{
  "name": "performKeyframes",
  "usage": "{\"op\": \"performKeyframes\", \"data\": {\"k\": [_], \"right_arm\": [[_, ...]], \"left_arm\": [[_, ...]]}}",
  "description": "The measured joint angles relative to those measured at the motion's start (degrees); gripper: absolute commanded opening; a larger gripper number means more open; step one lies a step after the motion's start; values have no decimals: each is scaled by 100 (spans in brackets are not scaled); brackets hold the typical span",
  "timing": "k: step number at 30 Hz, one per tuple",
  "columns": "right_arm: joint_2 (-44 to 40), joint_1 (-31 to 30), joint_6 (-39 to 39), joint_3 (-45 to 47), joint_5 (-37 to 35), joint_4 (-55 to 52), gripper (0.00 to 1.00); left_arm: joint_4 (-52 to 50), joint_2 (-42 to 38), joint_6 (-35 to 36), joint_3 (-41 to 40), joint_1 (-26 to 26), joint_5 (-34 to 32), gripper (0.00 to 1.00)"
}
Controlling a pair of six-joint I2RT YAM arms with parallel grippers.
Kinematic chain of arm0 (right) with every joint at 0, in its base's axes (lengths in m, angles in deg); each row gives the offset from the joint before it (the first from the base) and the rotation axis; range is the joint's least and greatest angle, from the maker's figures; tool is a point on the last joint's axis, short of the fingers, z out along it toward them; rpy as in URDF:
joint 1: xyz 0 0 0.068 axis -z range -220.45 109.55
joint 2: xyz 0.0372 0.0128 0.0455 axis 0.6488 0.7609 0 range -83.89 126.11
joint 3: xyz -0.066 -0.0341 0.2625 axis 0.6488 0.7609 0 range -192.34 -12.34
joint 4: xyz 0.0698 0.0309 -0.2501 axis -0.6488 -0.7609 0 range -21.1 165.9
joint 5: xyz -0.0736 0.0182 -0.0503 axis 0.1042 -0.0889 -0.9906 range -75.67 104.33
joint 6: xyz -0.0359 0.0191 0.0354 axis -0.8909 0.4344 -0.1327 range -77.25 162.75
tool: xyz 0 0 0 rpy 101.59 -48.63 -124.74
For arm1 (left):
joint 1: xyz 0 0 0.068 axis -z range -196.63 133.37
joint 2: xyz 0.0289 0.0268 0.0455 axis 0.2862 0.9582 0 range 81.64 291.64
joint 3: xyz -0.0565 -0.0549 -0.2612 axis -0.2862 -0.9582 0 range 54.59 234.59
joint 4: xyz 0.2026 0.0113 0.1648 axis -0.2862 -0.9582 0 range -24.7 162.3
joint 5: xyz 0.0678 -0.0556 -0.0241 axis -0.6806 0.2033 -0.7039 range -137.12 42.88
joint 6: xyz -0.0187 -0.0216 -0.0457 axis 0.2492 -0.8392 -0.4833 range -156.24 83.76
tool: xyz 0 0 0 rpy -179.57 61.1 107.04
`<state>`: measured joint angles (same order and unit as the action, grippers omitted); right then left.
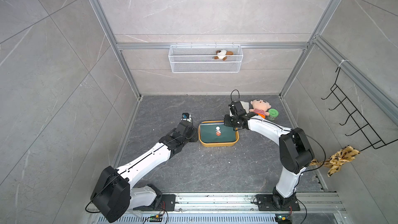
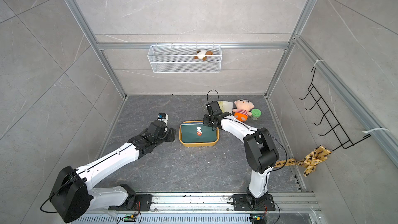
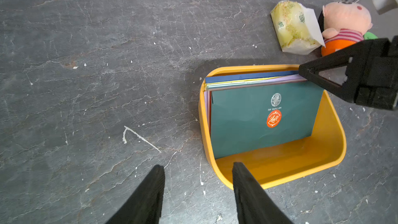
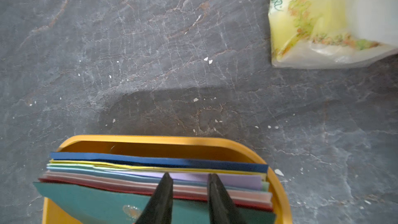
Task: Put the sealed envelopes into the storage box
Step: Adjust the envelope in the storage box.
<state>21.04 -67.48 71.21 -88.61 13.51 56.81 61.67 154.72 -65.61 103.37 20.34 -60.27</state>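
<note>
The storage box (image 1: 217, 145) is a yellow-orange tray on the dark floor, seen in both top views. The sealed envelopes sit inside it as one stack. A dark green envelope (image 3: 243, 126) with an orange seal is on top, and a navy envelope (image 4: 150, 160) is at the far side. My right gripper (image 4: 189, 175) hovers over the stack's far edge, jaws apart, with nothing gripped. My left gripper (image 3: 198, 165) is open at the box's left end, one fingertip (image 3: 238, 169) over its rim. In a top view it shows as left gripper (image 1: 194, 137).
A crinkly yellowish packet (image 3: 295, 29), a plush doll (image 1: 258, 107) and a green jar (image 1: 273, 114) lie behind the box on the right. A wire basket (image 1: 205, 65) holding a small plush hangs on the back wall. A hook rack (image 1: 353, 121) and a yellow cloth (image 1: 338, 160) are on the right wall.
</note>
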Motion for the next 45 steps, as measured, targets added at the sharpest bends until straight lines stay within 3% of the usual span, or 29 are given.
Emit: {"op": "performKeyframes", "data": {"k": [7, 15, 24, 39, 45], "right_arm": [[-619, 2, 0, 0, -2, 9, 34], [-1233, 48, 57, 557, 0, 138, 35], [-1611, 164, 66, 1043, -2, 136, 35], [-1659, 284, 151, 1307, 90, 214, 36], [-1665, 291, 151, 1311, 109, 223, 36]], "left_arm": [[291, 859, -435, 870, 0, 87, 47], [470, 2371, -680, 2162, 61, 144, 38], [369, 3595, -713, 3045, 140, 129, 35], [170, 3700, -754, 2817, 205, 184, 36], [170, 3665, -730, 2817, 205, 160, 43]]}}
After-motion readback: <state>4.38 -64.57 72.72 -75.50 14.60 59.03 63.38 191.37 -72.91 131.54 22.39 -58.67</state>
